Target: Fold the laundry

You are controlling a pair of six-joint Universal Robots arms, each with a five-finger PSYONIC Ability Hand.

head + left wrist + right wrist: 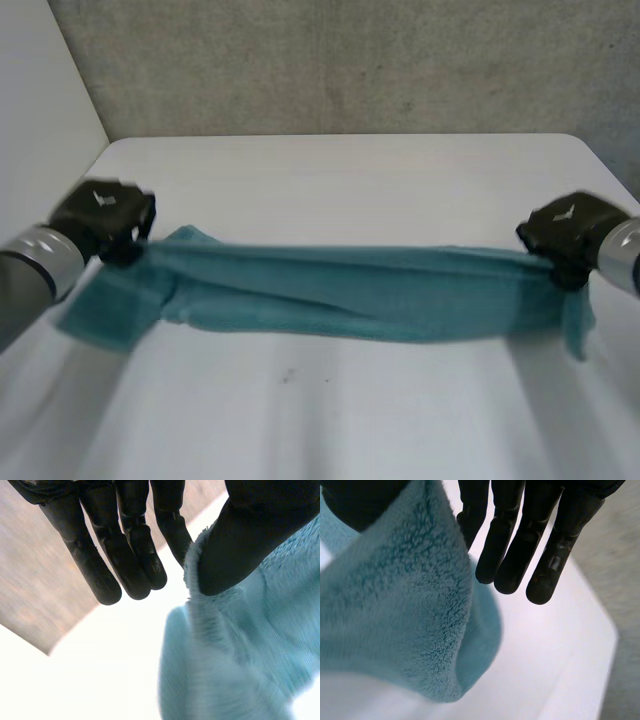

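Grey concrete wall stood behind the white table, and across the table's middle a teal towel was stretched from left to right as a long, bunched band. The left hand had the towel's left end. In its wrist view the thumb pressed the fluffy edge against the side of the straight fingers, a pinch. Loose cloth spread out on the near side of that hand. The right hand held the right end the same way, with cloth caught between its thumb and straight fingers and a corner hanging beside it.
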